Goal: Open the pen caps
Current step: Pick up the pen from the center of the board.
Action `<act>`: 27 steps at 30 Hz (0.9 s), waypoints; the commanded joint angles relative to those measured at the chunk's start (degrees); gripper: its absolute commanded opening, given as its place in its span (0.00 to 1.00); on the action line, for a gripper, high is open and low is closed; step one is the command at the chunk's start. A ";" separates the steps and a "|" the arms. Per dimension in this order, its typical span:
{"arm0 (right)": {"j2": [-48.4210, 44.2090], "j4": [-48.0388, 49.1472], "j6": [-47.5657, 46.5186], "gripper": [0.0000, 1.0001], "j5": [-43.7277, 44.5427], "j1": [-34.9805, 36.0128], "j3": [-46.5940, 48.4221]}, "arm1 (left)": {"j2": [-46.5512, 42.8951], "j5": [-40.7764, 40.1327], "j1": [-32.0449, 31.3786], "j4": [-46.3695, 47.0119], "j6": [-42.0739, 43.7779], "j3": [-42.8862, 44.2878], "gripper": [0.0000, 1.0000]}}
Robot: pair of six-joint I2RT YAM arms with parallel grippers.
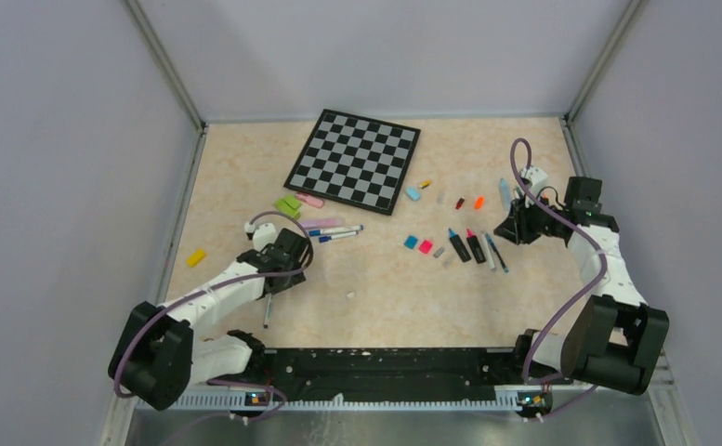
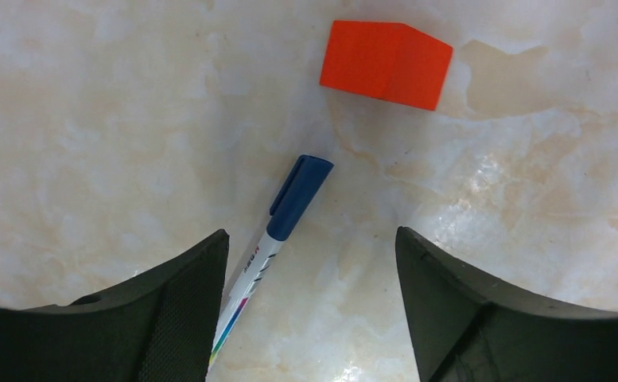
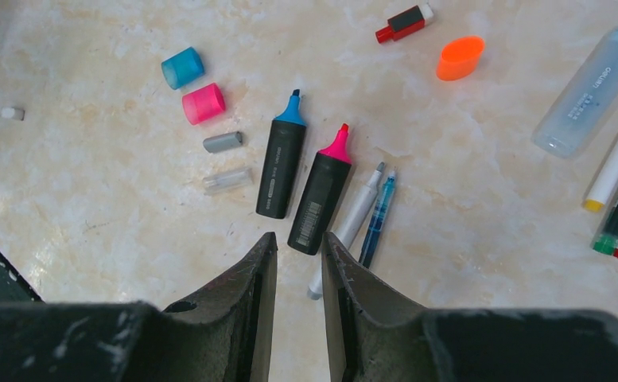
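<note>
In the left wrist view a white pen (image 2: 246, 278) wearing a dark blue cap (image 2: 299, 195) lies on the table between my left gripper's (image 2: 313, 235) wide-open jaws, close against the left finger (image 2: 186, 294). From above, that gripper (image 1: 271, 283) hangs over this pen (image 1: 267, 314). My right gripper (image 3: 300, 239) (image 1: 508, 230) hovers with a narrow empty gap between its jaws, just short of two uncapped black highlighters, one blue-tipped (image 3: 280, 167) and one pink-tipped (image 3: 321, 199). Loose cyan (image 3: 182, 68), pink (image 3: 203, 103), grey (image 3: 223, 142), clear (image 3: 227, 180) and orange (image 3: 460, 57) caps lie nearby.
An orange block (image 2: 385, 64) lies ahead of the left gripper. A grey pen (image 3: 353, 219) and a thin blue pen (image 3: 378, 219) lie beside the highlighters, with a light-blue barrel (image 3: 588, 99) to the right. The checkered board (image 1: 353, 160), green blocks (image 1: 288, 205) and more pens (image 1: 334, 230) sit mid-table.
</note>
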 commanded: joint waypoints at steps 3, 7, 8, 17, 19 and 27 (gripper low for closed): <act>-2.31 0.31 -1.39 0.26 -1.91 -0.65 0.79 | 2.45 1.24 2.65 -2.54 -4.78 0.12 0.74; -2.40 0.25 -1.37 0.26 -1.93 -0.72 0.79 | 2.60 2.36 3.84 -2.99 -5.74 -0.28 0.69; -2.34 0.21 -1.42 0.26 -1.99 -0.71 0.79 | 2.22 2.85 4.16 -2.88 -5.83 -0.71 0.68; -2.58 0.12 -1.54 0.26 -1.84 -0.73 0.97 | 0.97 7.71 6.23 -1.72 -6.24 -2.20 0.53; -2.56 0.10 -1.57 0.26 -1.74 -0.68 0.97 | 1.40 8.47 6.23 -1.69 -6.55 -2.62 0.49; -2.59 0.15 -1.51 0.26 -1.52 -0.67 0.88 | -0.58 13.05 6.23 1.30 -6.54 -4.96 0.28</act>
